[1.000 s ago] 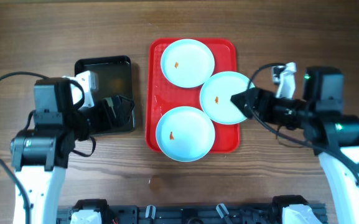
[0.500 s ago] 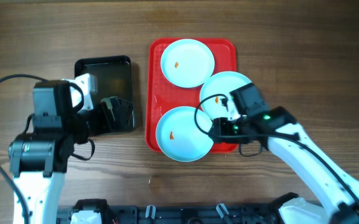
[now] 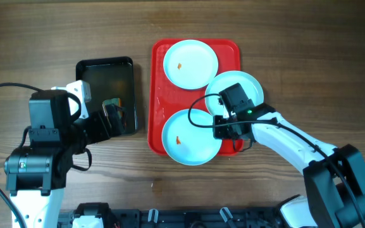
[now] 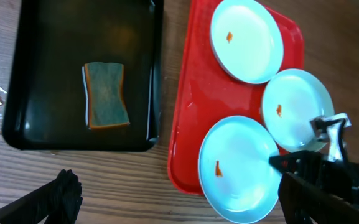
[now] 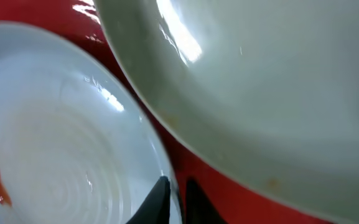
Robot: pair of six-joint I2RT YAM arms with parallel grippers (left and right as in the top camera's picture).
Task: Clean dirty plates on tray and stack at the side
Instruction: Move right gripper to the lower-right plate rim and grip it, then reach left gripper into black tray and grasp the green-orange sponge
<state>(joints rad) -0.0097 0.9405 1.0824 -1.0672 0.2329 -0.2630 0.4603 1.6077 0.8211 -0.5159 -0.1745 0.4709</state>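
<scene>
At the front right of the red tray (image 3: 159, 76), the right gripper (image 5: 174, 198) pinches the rim of the front plate (image 3: 191, 136), with one finger inside and one outside. This plate overhangs the tray's front edge. The middle plate (image 3: 248, 85) overhangs its right rim, and the rear plate (image 3: 190, 63) lies behind. Each bears an orange speck. The left gripper (image 3: 114, 115), jaws spread wide, hovers over the near right corner of the black tray (image 3: 84, 69), which holds a sponge (image 4: 106, 94).

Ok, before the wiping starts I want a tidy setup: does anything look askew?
Yes. Two plates stick out past the red tray: the middle plate overhangs its right rim, the near plate its front rim. Nothing looks spilled or broken.
</scene>
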